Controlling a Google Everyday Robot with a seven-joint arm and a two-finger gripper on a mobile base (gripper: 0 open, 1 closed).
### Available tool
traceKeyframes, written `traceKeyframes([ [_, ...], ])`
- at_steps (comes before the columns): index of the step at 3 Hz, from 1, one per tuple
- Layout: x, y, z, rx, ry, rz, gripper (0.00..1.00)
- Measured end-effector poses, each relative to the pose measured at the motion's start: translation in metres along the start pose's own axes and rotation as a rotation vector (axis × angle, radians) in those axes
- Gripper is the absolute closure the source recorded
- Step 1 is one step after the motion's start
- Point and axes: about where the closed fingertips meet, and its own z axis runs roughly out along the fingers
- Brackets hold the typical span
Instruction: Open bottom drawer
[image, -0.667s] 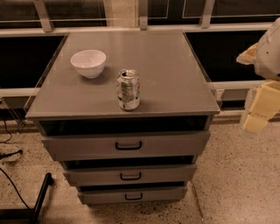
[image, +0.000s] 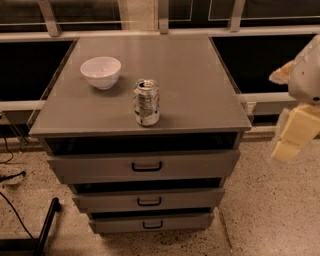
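Observation:
The grey cabinet (image: 200, 80) stands in the middle of the camera view with three drawer fronts. The bottom drawer (image: 115, 223) is the narrowest and lowest, with a small black bar handle (image: 152, 225). It sits shut, under the mid-sized drawer (image: 110, 201) and the widest top drawer (image: 90, 167). My gripper (image: 295, 132) hangs at the right edge, beside the cabinet's right side and well above the bottom drawer, with its pale yellow fingers (image: 287, 150) pointing down. It holds nothing.
A white bowl (image: 100, 71) and a silver drink can (image: 146, 102) stand on the cabinet top. A black leg of some stand (image: 46, 227) and cables (image: 10, 175) lie on the speckled floor at the left. A railing and dark windows run behind.
The view has not shifted; my gripper stays at the right edge at about the same height. The drawers have not moved.

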Motion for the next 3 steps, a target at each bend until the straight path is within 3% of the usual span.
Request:
traceKeyframes([
  [1,0.012,0.014,0.021,-0.017,-0.038,0.065,0.00],
  [2,0.030,0.051,0.064,-0.034,-0.136,0.143,0.00],
  [3,0.042,0.081,0.107,-0.032,-0.255,0.166,0.00],
])
